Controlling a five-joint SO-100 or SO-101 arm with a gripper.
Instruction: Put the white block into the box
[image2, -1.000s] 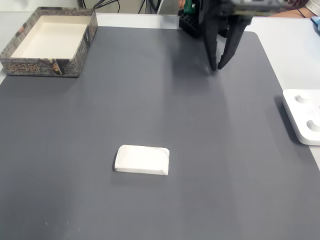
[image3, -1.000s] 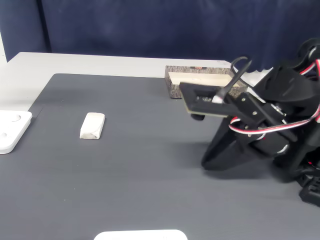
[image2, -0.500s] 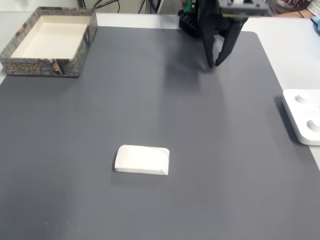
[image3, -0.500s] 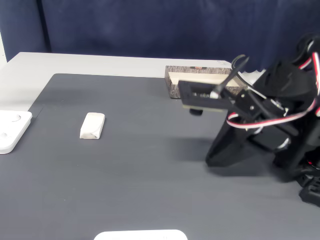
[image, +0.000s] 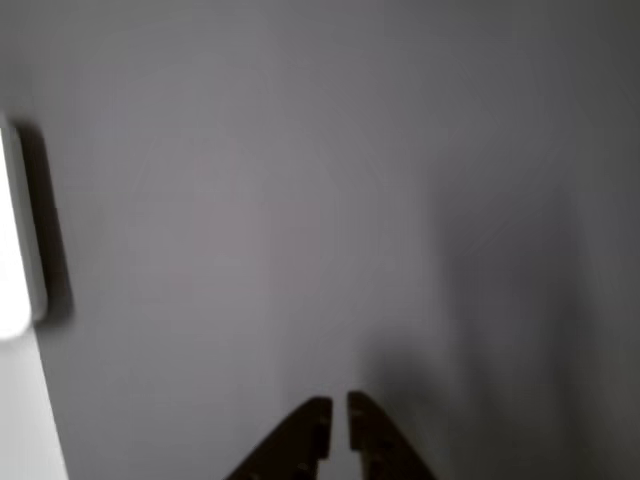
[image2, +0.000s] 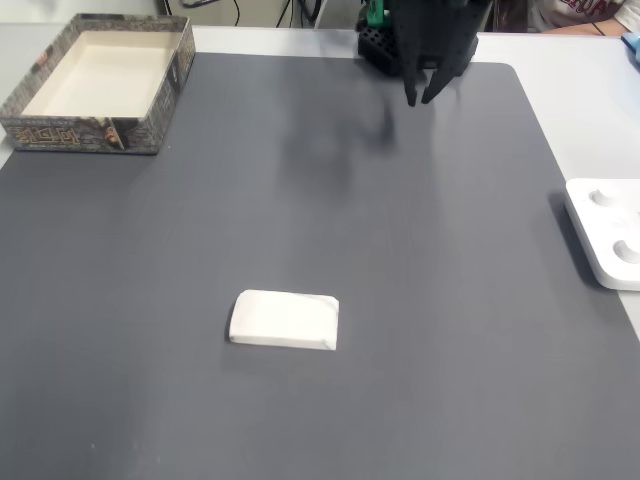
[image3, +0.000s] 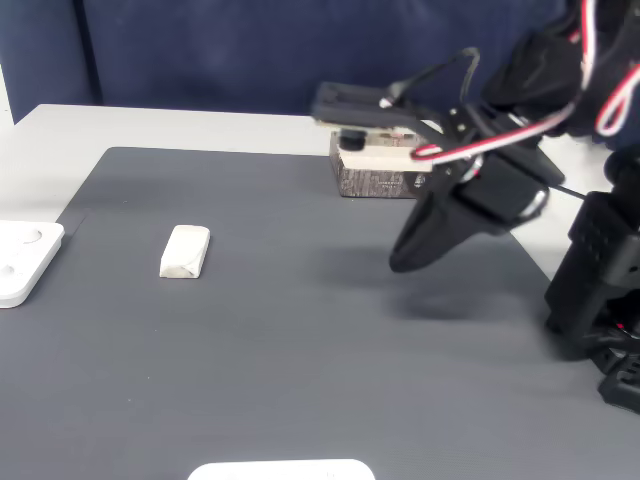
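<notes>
Your block (image2: 284, 320) lies flat on the grey mat (image2: 400, 300), nearest the camera in a fixed view, well apart from your gripper (image2: 419, 99). The gripper hangs above the mat's far edge, empty, its fingers nearly together with only a thin gap. The box (image2: 100, 82) sits at the far left corner.

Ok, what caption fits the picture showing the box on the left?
White block waits on the gray mat, box empty, gripper far away.
</notes>
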